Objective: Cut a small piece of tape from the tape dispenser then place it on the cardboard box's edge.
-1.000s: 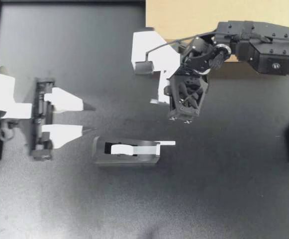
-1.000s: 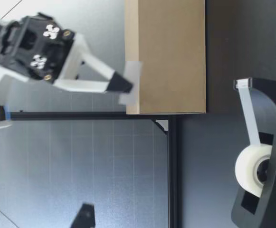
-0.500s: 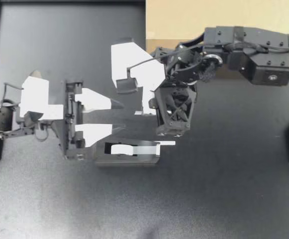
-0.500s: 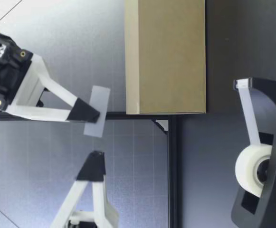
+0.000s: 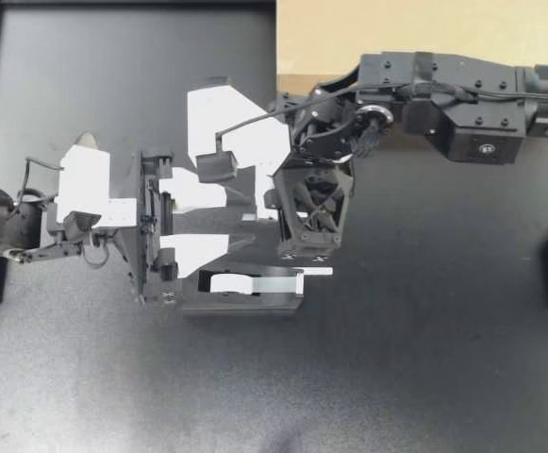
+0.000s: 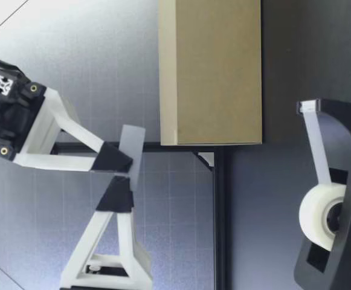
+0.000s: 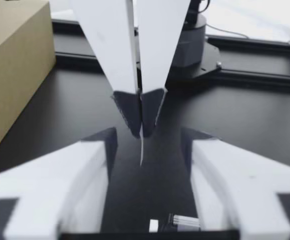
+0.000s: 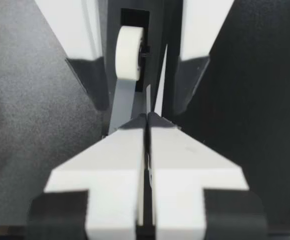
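Between the tips of my right pincer (image 5: 267,206), pressed together, the cut strip of tape (image 6: 132,154) hangs clamped. My left pincer (image 5: 247,222) has slid in with its fingers apart on either side of that strip, not yet gripping it. A second ago the strip was in the air, clear of the box (image 5: 396,33), and now it still is, above the dispenser (image 5: 240,293), so I judge the sticking undone and a hand-over coming.
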